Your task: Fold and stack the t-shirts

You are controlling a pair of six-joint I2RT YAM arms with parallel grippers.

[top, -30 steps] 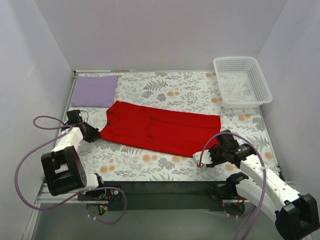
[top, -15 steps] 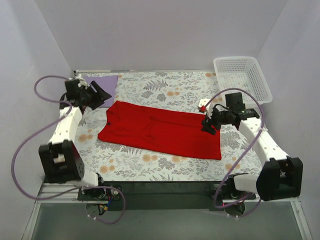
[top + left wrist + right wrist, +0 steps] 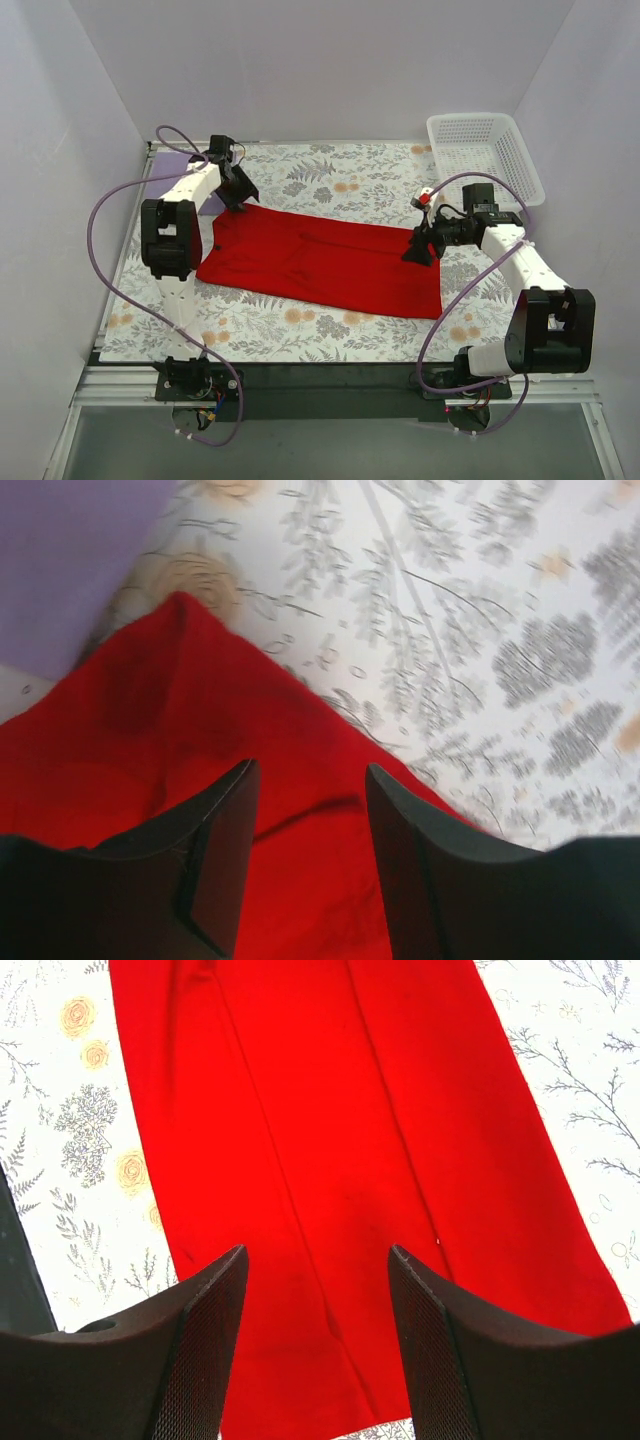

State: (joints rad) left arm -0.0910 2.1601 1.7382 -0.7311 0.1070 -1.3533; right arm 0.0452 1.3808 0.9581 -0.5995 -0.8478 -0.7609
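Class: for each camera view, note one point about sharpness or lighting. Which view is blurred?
Left wrist view: the floral tablecloth is smeared and soft, the left gripper a dark silhouette. Right wrist view: the red t-shirt is crisp, its creases clear. Top external view: even light, only soft shadows.

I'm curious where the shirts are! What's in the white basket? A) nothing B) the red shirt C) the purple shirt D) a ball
A: the white basket shows only a bare mesh floor, while the red shirt lies spread on the table and the purple shirt sits beside its far left corner.
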